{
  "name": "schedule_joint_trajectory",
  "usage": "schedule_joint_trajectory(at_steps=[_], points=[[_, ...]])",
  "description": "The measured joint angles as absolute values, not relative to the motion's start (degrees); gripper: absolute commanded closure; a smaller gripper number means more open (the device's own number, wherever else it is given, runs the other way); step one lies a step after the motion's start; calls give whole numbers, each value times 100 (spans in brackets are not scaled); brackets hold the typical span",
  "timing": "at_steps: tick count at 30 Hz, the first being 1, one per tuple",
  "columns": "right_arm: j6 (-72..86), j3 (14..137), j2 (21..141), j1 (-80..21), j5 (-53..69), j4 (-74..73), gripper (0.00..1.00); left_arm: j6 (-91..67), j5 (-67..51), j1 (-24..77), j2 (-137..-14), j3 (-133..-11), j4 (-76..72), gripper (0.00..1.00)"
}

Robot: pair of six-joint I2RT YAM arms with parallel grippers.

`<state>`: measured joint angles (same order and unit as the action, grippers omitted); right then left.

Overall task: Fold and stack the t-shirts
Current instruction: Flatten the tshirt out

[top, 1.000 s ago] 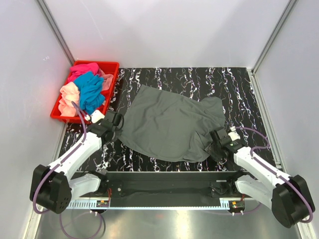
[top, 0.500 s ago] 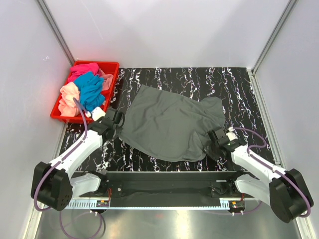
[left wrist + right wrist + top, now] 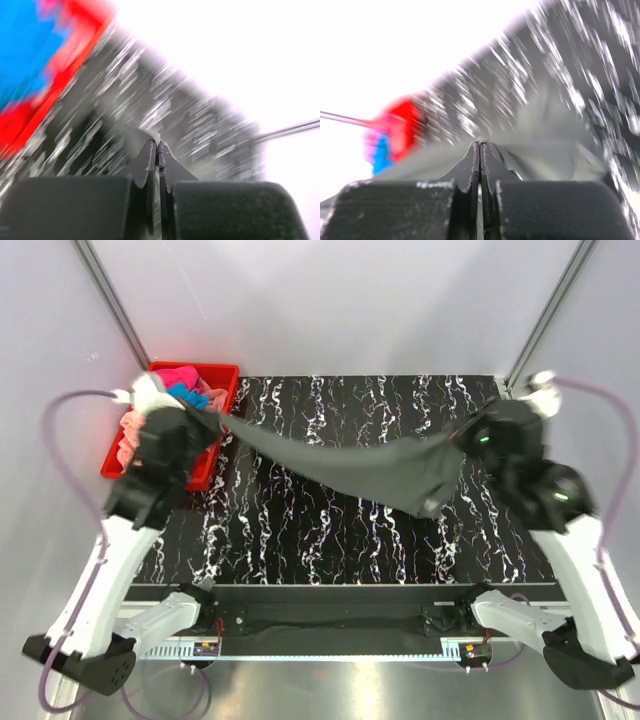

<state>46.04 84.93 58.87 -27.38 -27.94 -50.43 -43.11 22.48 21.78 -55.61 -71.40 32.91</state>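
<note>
The grey t-shirt [image 3: 350, 465] is up off the table [image 3: 330, 550], strung like a hammock between the two arms. It runs from about ten o'clock on the tabletop across to about two o'clock. It looks plain and dark, pulled into a long narrow band along its upper edge. The slack sags down towards the right, where a loose corner hangs at about four o'clock of the shirt's middle.

The left gripper [image 3: 212, 423] pinches the shirt's left end, its fingers pressed tight together on the cloth. The right gripper [image 3: 468, 437] pinches the right end the same way. Both wrist views are badly blurred, but each shows the fingertips closed with grey cloth at them.

At ten o'clock sits the red crate [image 3: 222, 370], holding a pink shirt [image 3: 175, 375], a teal shirt [image 3: 186, 393] and a peach shirt [image 3: 124, 437], all bunched up.
</note>
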Motion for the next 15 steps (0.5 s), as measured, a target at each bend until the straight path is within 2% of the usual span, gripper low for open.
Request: schedule_joint_trajectory(at_steps=[3, 8, 15], points=[[3868, 9762, 5837, -2738, -2786, -4915, 100, -4152, 1964, 2189, -5367, -8058, 2753, 100], [3352, 10278, 5256, -2738, -2357, -5059, 100, -4156, 1533, 2261, -4746, -8606, 2738, 100], [3367, 11334, 4611, -2738, -1815, -5498, 100, -4427, 589, 2261, -4558, -9371, 2871, 100]])
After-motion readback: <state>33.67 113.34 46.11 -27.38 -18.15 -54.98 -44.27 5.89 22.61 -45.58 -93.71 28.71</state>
